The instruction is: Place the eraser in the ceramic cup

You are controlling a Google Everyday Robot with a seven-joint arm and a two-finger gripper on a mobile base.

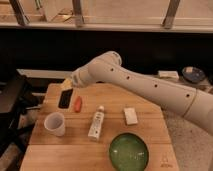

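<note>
The black eraser [65, 98] hangs from my gripper [67, 88], which is shut on its top end. It is held above the left part of the wooden table [150, 131], up and slightly right of the white ceramic cup [55, 123]. The cup stands upright and open near the table's left edge, apart from the eraser. My white arm reaches in from the right across the table's back.
A small orange object [78, 104] lies just right of the eraser. A white tube [96, 122] lies at the middle, a white flat block [130, 115] to its right, and a green bowl [129, 151] at the front. A dark chair [11, 107] stands left of the table.
</note>
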